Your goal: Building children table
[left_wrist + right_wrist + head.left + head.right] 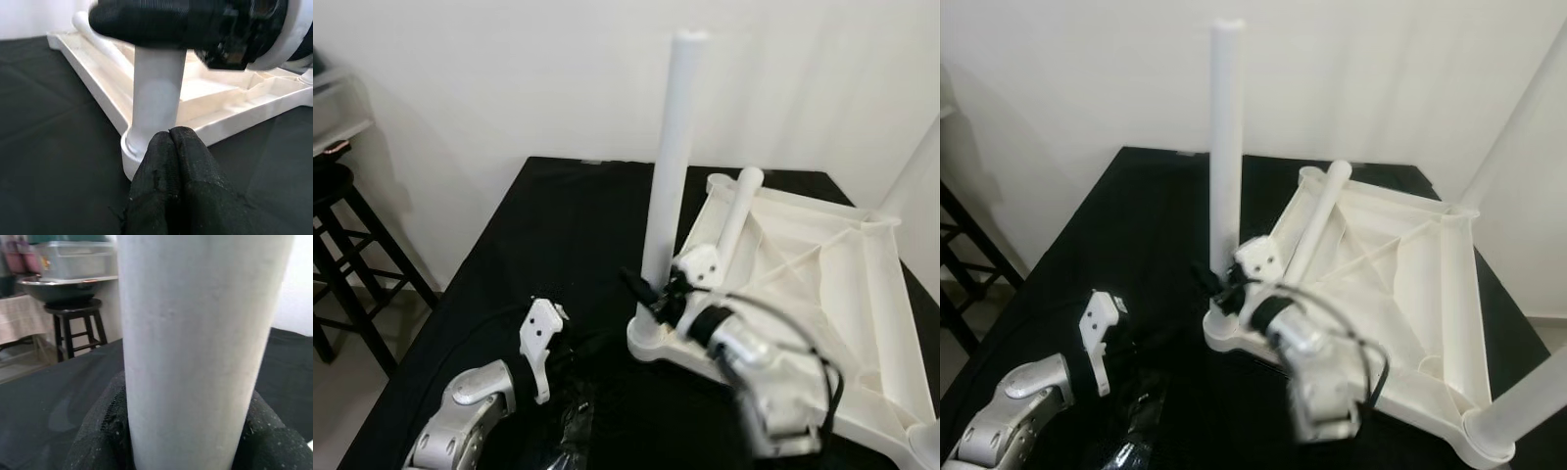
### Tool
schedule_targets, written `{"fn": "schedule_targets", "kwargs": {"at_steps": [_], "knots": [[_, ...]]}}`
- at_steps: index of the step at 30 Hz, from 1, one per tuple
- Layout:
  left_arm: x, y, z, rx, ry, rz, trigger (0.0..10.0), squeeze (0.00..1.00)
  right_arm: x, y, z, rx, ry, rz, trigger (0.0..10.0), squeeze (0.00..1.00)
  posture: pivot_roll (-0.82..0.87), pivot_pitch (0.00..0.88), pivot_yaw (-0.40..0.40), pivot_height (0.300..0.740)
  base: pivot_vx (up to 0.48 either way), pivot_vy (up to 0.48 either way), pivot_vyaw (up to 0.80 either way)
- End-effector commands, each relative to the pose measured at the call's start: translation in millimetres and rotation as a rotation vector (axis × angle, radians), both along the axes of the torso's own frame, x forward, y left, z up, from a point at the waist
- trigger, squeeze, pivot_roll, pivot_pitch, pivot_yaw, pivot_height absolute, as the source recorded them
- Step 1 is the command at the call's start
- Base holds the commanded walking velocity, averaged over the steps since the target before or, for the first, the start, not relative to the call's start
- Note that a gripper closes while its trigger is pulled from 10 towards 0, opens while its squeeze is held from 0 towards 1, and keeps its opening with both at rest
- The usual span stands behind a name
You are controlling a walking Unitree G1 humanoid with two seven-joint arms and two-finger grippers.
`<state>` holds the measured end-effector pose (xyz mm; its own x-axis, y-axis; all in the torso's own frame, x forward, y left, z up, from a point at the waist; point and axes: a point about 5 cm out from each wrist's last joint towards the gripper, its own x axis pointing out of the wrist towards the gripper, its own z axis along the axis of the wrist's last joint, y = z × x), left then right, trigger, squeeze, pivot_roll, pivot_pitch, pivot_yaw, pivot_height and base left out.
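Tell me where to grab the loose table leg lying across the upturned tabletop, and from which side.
Grip the loose leg around its middle, coming from above with fingers straddling its round shaft. It lies slanted inside the upturned tabletop, its lower end beside the right gripper, which is clamped low on the upright leg, so mid-shaft looks freest.

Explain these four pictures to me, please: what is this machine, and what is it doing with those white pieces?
It is a humanoid robot with two silver arms. The two wide pictures come from cameras in its head, the other two from its wrists. On a black table lies a white children's tabletop, upside down. The right gripper is closed around an upright white leg standing in a corner socket. The left gripper, fingers shut and empty, waits just beside that corner. Another leg lies loose inside the tabletop.
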<state>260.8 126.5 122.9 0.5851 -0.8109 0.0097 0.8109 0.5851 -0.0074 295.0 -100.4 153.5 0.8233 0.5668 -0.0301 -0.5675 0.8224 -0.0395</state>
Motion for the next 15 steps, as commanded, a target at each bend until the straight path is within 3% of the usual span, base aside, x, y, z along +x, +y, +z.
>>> {"fn": "schedule_targets", "kwargs": {"at_steps": [1,8,9,11,12,15], "knots": [[0.9,2.7,-3.7,0.011,0.018,-0.009,10.0,0.0,-1.4,-12.3,-30.5,-0.034,0.165,-0.053,0.0,0.0,-0.09,0.013,-0.018,0.74,0.0,0.0,0.0],[1.4,3.0,-3.5,0.011,0.005,0.012,10.0,0.0,-2.1,-9.8,-24.4,0.027,0.191,-0.052,0.0,0.0,-0.09,0.003,-0.022,0.74,0.0,0.0,0.0],[1.5,2.9,-3.1,0.009,0.005,0.012,10.0,0.0,-3.5,-8.4,-20.9,0.059,0.191,-0.019,9.5,0.0,-0.09,0.003,-0.02,0.74,0.0,0.0,0.0],[1.7,2.8,-2.7,0.007,0.005,0.009,10.0,0.0,-5.7,-6.5,-16.8,0.091,0.188,0.018,9.5,0.0,-0.09,0.003,-0.02,0.74,0.0,0.0,0.0],[2.0,2.2,-1.6,0.003,0.003,0.008,10.0,0.0,-8.8,-4.7,-9.2,0.07,0.144,0.104,10.0,1.0,-0.09,0.006,-0.014,0.74,0.0,0.0,0.0],[2.3,2.1,-1.2,0.001,0.002,0.007,10.0,0.0,-10.5,-3.7,-6.1,0.058,0.13,0.133,10.0,1.0,-0.09,0.006,-0.014,0.74,0.0,0.0,0.0]]}}
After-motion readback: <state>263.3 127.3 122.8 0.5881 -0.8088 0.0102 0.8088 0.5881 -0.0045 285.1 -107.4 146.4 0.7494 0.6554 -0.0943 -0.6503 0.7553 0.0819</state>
